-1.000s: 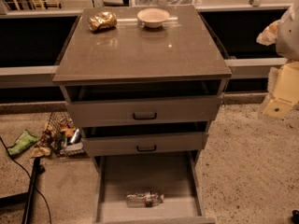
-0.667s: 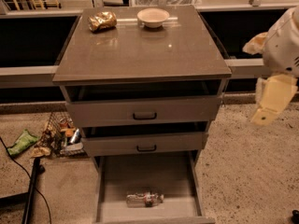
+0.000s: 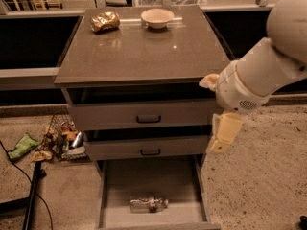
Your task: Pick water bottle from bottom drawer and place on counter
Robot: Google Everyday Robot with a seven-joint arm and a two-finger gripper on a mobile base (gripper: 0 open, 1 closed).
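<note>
The water bottle, small, clear and crinkled, lies on its side on the floor of the open bottom drawer, near its front. The counter is the glossy grey-brown top of the cabinet. My white arm reaches in from the upper right. The gripper hangs down at the cabinet's right side, level with the middle drawer, above and to the right of the bottle and not touching it. It holds nothing that I can see.
A crumpled gold foil packet and a pale bowl stand at the back of the counter. The two upper drawers are closed. Clutter in a wire basket, a green wrapper and a black cable lie on the floor at left.
The arm has swung left and closer, from the right edge of view to the cabinet's right side. The bottle and drawers have not moved.
</note>
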